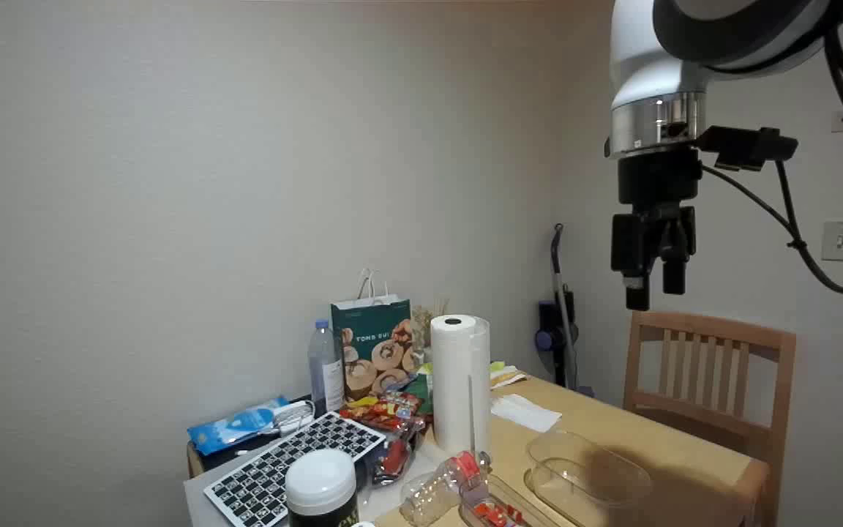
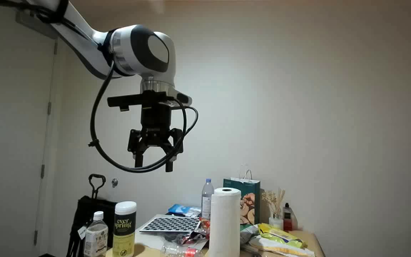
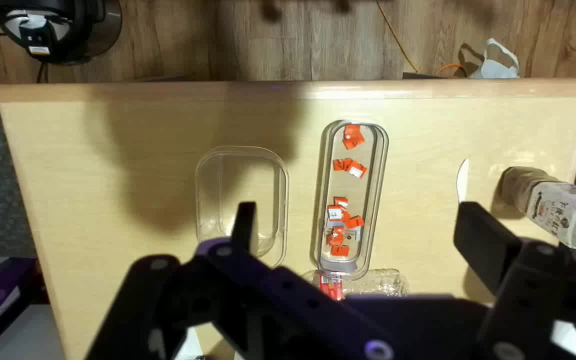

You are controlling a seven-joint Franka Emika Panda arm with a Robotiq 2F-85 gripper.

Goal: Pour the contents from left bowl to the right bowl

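While fingers (image 3: pixel 485 246) hang parted, containers (image 3: pixel 354 187) lie below.

In the wrist view, small orange-red pieces (image 3: pixel 349 164), some white-patched, colour the long clear-plastic container (image 3: pixel 382 165); at its nine o'clock, the wider clear-plastic container (image 3: pixel 284 200) is colourless. The two-fingered gripper (image 1: pixel 656 290) is black, the wooden table (image 3: pixel 418 135) pale yellow, the rectangular board (image 2: pixel 172 224) black-and-white chequered.

Pale wall (image 1: pixel 246 183) w/ lt switch (image 1: pixel 841 241), slat-back wd chair (image 1: pixel 714 329) nr lt-wd table (image 3: pixel 418 150), wd-plank flr (image 3: pixel 288 55), plain door (image 2: pixel 13 89)
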